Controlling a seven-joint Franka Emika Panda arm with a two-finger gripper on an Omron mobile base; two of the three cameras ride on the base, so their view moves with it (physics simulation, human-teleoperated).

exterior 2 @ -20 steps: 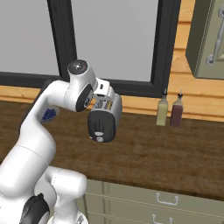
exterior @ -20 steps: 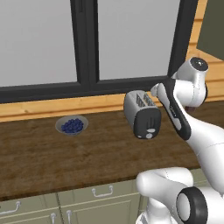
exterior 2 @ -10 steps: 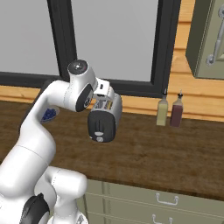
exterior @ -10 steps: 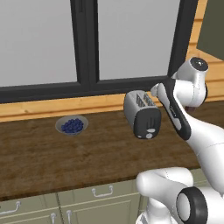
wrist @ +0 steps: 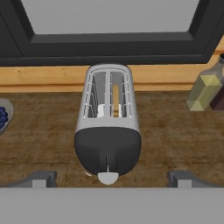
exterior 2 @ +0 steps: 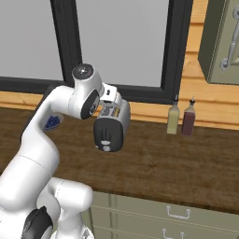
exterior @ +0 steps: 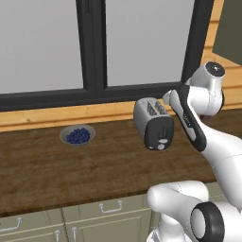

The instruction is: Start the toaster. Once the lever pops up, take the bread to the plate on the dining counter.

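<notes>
— Where's the toaster (wrist: 108, 127) from you?

— On the worktop (wrist: 175, 135) under the window, directly below my end effector (wrist: 111, 178). Its long axis runs away from me; the black end face with the lever (wrist: 107, 161) is nearest, between my fingertips (wrist: 43, 177).

— And the bread (wrist: 115, 99)?

— In the right-hand slot.

— Your end effector?

— Spread wide, holding and touching nothing.

even, bright render - shadows faint, perhaps soft
</notes>
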